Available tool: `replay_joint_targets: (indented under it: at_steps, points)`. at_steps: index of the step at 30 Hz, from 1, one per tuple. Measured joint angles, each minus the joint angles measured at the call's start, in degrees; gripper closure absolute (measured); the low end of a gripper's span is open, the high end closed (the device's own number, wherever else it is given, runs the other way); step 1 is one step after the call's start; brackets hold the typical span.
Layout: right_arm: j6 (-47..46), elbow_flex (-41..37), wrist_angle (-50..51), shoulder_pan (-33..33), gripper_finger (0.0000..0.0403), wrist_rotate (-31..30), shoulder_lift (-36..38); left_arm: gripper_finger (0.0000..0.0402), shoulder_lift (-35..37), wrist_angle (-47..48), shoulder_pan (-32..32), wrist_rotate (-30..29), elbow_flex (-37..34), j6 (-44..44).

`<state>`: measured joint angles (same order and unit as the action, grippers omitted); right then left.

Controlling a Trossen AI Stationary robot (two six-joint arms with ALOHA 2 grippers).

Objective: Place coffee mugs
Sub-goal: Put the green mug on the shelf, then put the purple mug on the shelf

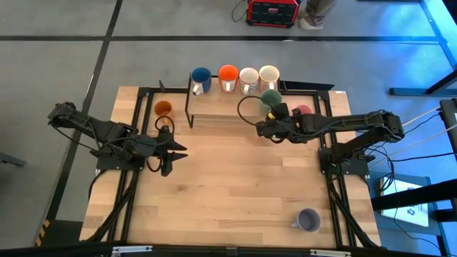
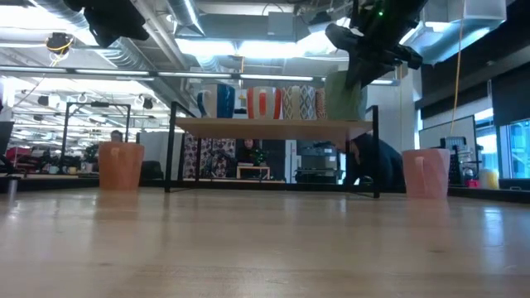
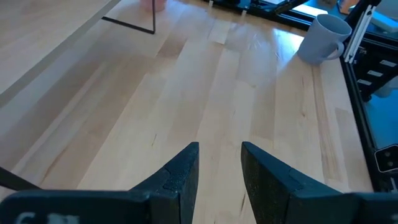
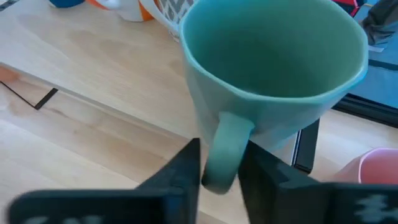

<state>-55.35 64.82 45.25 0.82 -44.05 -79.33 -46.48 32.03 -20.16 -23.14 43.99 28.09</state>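
On the wooden top of a black-framed shelf (image 1: pixel 221 106) stand a blue mug (image 1: pixel 201 78), a red-orange mug (image 1: pixel 228 76) and two white mugs (image 1: pixel 248 78) (image 1: pixel 268 75). My right gripper (image 4: pixel 221 146) is shut on the green mug (image 1: pixel 270 98) at the shelf's right end, just in front of the white mugs. The amber mug (image 1: pixel 163 108), the pink mug (image 1: pixel 303 111) and the lavender mug (image 1: pixel 308 220) stand on the table. My left gripper (image 1: pixel 180 151) hovers narrowly open over the table's left half, touching nothing. My right gripper pinches the green mug's handle (image 4: pixel 225 143) between its two fingers, coming from the table's right and near side and slanting down. The mug (image 2: pixel 344 95) is upright, mouth up. Its base is level with the shelf top (image 2: pixel 273 124); whether it rests there I cannot tell.
The shelf's black leg (image 4: pixel 305 146) stands right behind the green mug, and the pink mug (image 2: pixel 425 172) is just to the right on the table. Bare wood lies across the table's middle and near side. People and equipment show in the room beyond.
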Motion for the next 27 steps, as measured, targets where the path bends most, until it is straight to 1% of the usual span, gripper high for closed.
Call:
replay_joint_targets:
  at_steps: [4,6,11,15,22,25,27]
  points:
    - [0.1,0.0,0.6,0.0,0.0266,0.3,0.1,0.0287,0.0,0.0,0.0,0.1,0.0,-0.2]
    - [0.2,0.5,2.2,0.0,0.0243,2.2,0.2,0.0287,0.0,0.0,0.0,0.1,0.0,-0.2]
    - [1.2,4.9,9.8,-0.1,0.0207,6.5,0.5,0.0287,0.0,0.0,0.0,0.1,0.0,-0.2]
    - [3.4,8.8,12.4,-0.1,0.0197,7.8,0.6,0.0287,0.1,0.3,0.0,-0.8,0.0,-0.2]
    - [6.5,13.2,13.4,-0.1,0.0198,8.9,0.6,0.0287,1.2,0.7,0.1,-3.9,0.0,-0.3]
    - [8.0,14.5,13.3,-1.3,0.0198,9.6,0.8,0.0287,1.1,0.7,0.1,-4.0,0.0,-0.3]
    - [8.3,15.2,13.4,-2.3,0.0198,8.7,1.0,0.0287,1.2,0.7,0.0,-4.0,0.0,-0.2]
